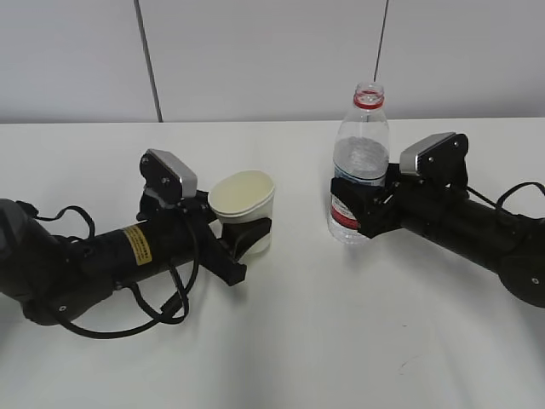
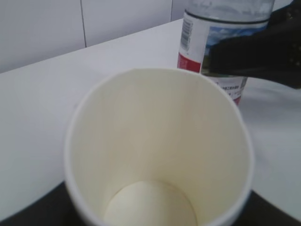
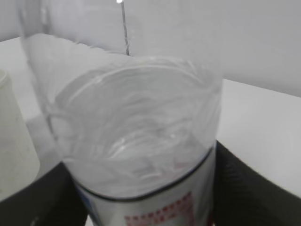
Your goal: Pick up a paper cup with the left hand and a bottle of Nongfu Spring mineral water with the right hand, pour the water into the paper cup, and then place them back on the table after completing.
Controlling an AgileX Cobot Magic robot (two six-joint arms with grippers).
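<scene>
The white paper cup [image 1: 243, 198] stands upright left of centre on the white table [image 1: 289, 349]. Its inside is empty in the left wrist view [image 2: 160, 141]. My left gripper [image 1: 245, 240], on the arm with the yellow sticker, is closed around the cup's lower half, with black fingers on both sides. The clear Nongfu Spring bottle [image 1: 361, 153] has a red-and-white label and an open neck. It stands upright right of centre, holding water [image 1: 359, 170] to about its shoulder. My right gripper [image 1: 353, 209] is closed on its label band, and the fingers flank the bottle [image 3: 141, 117].
Cup and bottle stand about a hand's width apart. The bottle [image 2: 197, 37] and the right gripper's black finger [image 2: 258, 52] show behind the cup. The cup's side shows at the left edge of the right wrist view [image 3: 11, 141]. A grey wall runs behind the table.
</scene>
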